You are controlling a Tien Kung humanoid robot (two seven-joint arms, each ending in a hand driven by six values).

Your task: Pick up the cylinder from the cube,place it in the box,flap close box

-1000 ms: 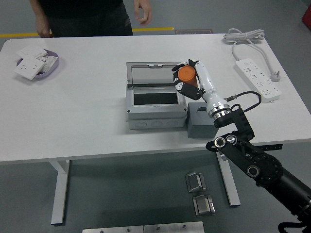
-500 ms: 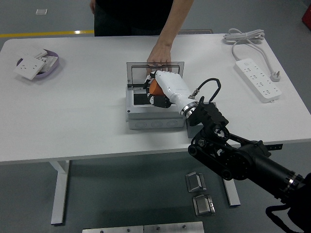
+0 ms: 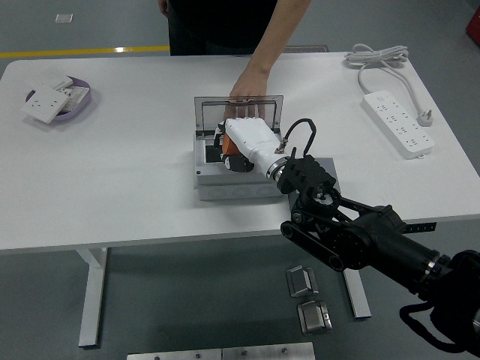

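Note:
My right hand (image 3: 225,146), white with dark fingers, reaches over the open grey box (image 3: 217,184) and is shut on the orange cylinder (image 3: 223,140), which shows only as an orange sliver at the box's dark opening. The box's clear flap (image 3: 214,112) lies open toward the far side. A person's hand (image 3: 246,91) rests on the flap's far edge. The grey cube (image 3: 328,171) to the right of the box is mostly hidden behind my black arm. My left arm is out of view.
A white power strip (image 3: 400,124) with its coiled cord (image 3: 375,56) lies at the right. A purple dish (image 3: 81,101) with white wall switches (image 3: 41,105) sits at the far left. The person stands at the far side of the table.
My right hand has carried the cylinder left from above the cube to over the box opening and lowered it. The person has reached in and put a hand on the flap.

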